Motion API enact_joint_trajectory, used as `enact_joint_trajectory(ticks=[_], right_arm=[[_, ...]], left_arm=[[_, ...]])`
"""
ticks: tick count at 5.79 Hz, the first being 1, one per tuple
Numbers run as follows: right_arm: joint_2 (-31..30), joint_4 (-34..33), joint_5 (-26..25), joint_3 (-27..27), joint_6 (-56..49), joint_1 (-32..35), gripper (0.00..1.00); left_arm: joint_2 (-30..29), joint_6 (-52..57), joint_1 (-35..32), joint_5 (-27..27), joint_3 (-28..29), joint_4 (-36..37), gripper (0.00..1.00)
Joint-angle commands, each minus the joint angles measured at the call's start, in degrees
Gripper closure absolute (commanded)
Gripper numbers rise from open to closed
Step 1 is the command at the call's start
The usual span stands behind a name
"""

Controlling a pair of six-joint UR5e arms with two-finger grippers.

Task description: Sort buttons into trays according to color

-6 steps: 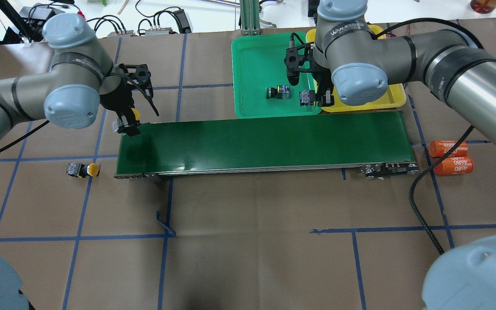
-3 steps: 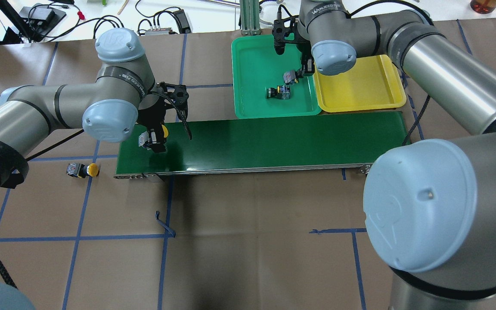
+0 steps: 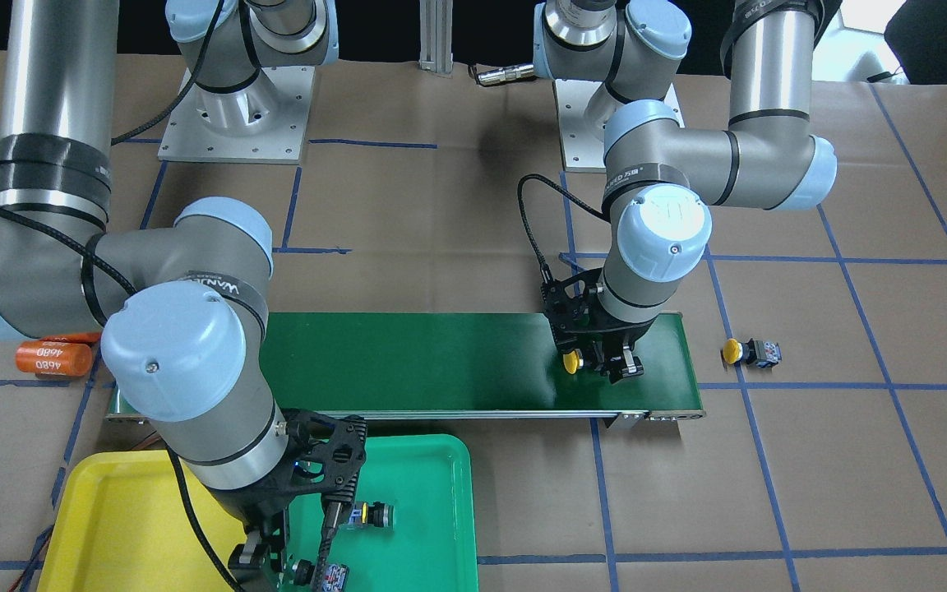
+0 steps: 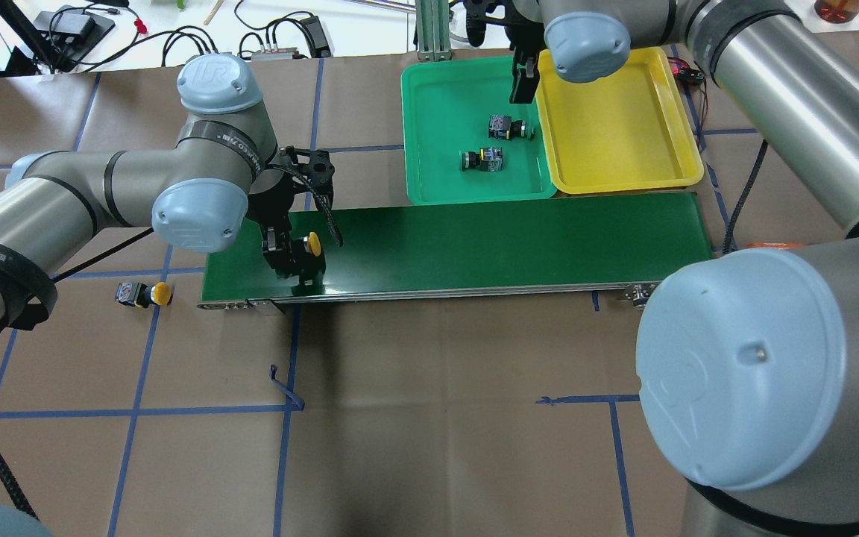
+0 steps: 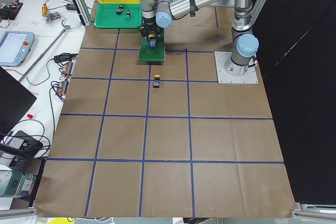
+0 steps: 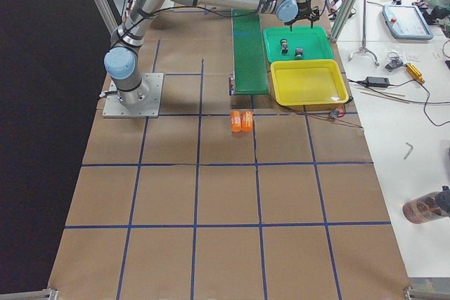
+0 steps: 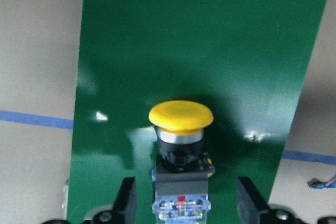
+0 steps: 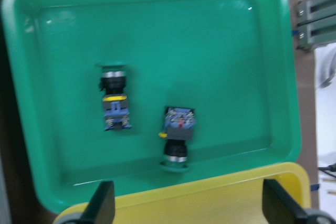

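Overhead exterior: dark belt [image 4: 489, 242] across the worktop [image 4: 429, 418], green tray [image 4: 437, 97] behind it. Right gripper [image 4: 523, 86] hangs spread wide over that tray's edge beside the yellow tray [image 4: 616, 134]. Left gripper [image 4: 289, 259], opened wide, straddles a yellow button [image 4: 313, 242] on the belt's left end. Two green buttons [image 4: 508, 127] [image 4: 482, 159] lie in the green tray.

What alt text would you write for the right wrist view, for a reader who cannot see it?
Two green-capped buttons lie on their sides, apart, in a green tray. A yellow tray borders its lower edge, framed by the open right hand.
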Motion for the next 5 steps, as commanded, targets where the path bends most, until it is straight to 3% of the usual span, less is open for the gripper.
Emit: enact_joint_trajectory(ticks=[1,2,3,5], right_arm=[[-8.07,23.01,-2.3,1.79,0.04,0.43,0.0],[-11.86,24.97,-2.65,6.16,-0.14,0.78,0.0],[-15.46,23.85,-3.09,11.94,-0.31,0.87,0.0],[-17.52,19.72,-2.92,16.83,-0.14,0.87,0.0]], left_arm=[[4.06,-3.16,-0.03,-0.27,0.83,-3.5,0.27],[6.87,-2.83,3.19,0.16,-0.73,-4.22,0.27],[7.07,-1.35,10.97,0.6,-2.05,-4.23,0.27],[6.12,21.75,24.09,0.16,-4.7,-3.53,0.27]])
